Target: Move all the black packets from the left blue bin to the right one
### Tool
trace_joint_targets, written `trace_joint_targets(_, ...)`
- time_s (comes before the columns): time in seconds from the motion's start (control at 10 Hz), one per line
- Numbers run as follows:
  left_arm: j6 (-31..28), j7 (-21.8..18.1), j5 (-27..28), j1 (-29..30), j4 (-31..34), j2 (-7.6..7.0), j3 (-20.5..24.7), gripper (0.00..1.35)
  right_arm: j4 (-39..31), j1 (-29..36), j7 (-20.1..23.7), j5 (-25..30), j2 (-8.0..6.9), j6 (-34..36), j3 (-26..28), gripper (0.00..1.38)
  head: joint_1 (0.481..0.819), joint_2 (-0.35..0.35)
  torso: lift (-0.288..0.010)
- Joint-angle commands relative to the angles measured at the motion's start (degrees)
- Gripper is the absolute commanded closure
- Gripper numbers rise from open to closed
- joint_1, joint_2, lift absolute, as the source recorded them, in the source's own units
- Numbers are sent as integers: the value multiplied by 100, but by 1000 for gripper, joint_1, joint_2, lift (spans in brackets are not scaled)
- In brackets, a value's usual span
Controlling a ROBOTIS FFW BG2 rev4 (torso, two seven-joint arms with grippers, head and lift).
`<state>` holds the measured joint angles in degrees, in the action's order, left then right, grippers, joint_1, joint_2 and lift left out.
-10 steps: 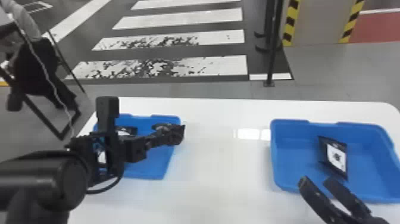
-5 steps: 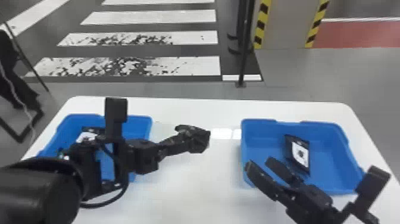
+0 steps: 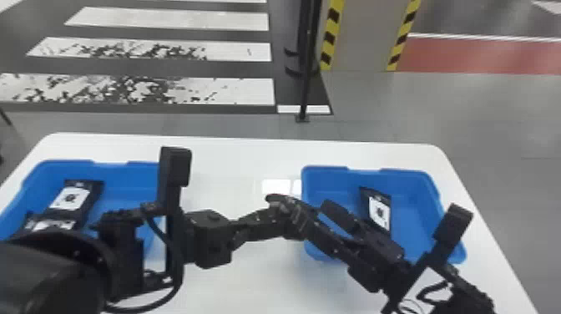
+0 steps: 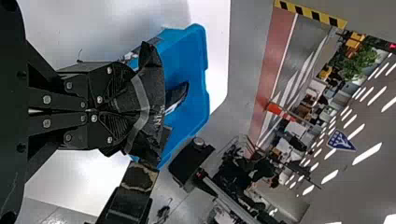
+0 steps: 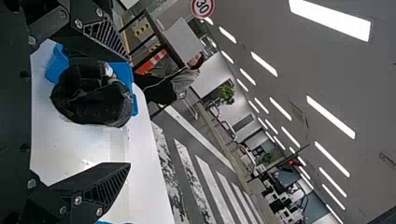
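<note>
In the head view, my left gripper (image 3: 267,221) is over the table between the bins, holding a black packet (image 3: 288,204). The left wrist view has this gripper (image 4: 122,109) shut on the crumpled packet (image 4: 152,100). My right gripper (image 3: 314,212) reaches in from the lower right, near the left bin-side edge of the right blue bin (image 3: 323,170). The right wrist view shows the right gripper (image 5: 130,112) open, with the held packet (image 5: 93,100) closer to one finger. Two packets, one (image 3: 71,198) and another (image 3: 50,225), lie in the left blue bin (image 3: 108,169); one packet (image 3: 380,211) rests in the right bin.
The white table (image 3: 233,167) stretches between the two bins. Part of the left bin is hidden behind the left arm. Beyond the table, a dark post (image 3: 307,83) stands on the floor.
The head view has turned to the right. My left gripper has moved right, away from the left bin, with its packet. My right gripper has moved left, and the two grippers are now close together.
</note>
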<state>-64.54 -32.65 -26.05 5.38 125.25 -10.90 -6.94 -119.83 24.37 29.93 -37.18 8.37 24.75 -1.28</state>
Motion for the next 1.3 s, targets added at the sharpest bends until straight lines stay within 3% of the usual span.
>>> trace_joint_targets(0.0, -14, -4, -57, -32, -31, -9, -129, 1204, -5, -61, -5, -53, 7, -71, -32, 246, 695, -82, -145)
trace_joint_targets(0.1, -14, -4, -126, -32, -73, -9, -163, 1204, -5, -75, -5, -53, 25, -71, -66, 321, 695, -95, -145)
trace_joint_targets(0.2, 0, -4, -137, -60, -73, 0, -163, 1204, 9, -75, -22, -76, 25, 14, -89, 697, 695, -101, -145)
trace_joint_targets(0.3, 42, -4, -172, -88, -73, 0, -163, 1204, 51, -89, -31, -144, 16, 14, -135, 978, 695, -101, -145)
trace_joint_targets(0.4, 56, 5, -194, -102, -73, 0, -175, 1204, 51, -103, -31, -87, 16, 0, -169, 1038, 695, -100, -145)
trace_joint_targets(0.5, 70, -4, -274, -116, -73, 9, -198, 1204, 23, -117, -84, -7, 16, -155, -181, 1319, 695, -97, -145)
trace_joint_targets(0.9, 126, 22, -389, -116, -73, 9, -209, 1164, 65, -117, -93, -87, -11, -366, -181, 1280, 695, -114, -145)
trace_joint_targets(1.0, -28, 84, -526, -32, -73, 35, -129, 699, 136, -160, -101, -110, -11, -394, -181, 1280, 695, -115, -145)
trace_joint_targets(1.1, 14, 75, -560, 165, -73, 61, 19, 151, 304, -272, -128, -167, 7, -464, -135, 1279, 695, -116, -145)
trace_joint_targets(1.2, 126, 49, -663, 334, -31, 97, 191, 39, 403, -371, -137, -156, 25, -478, -21, 1279, 695, -115, -145)
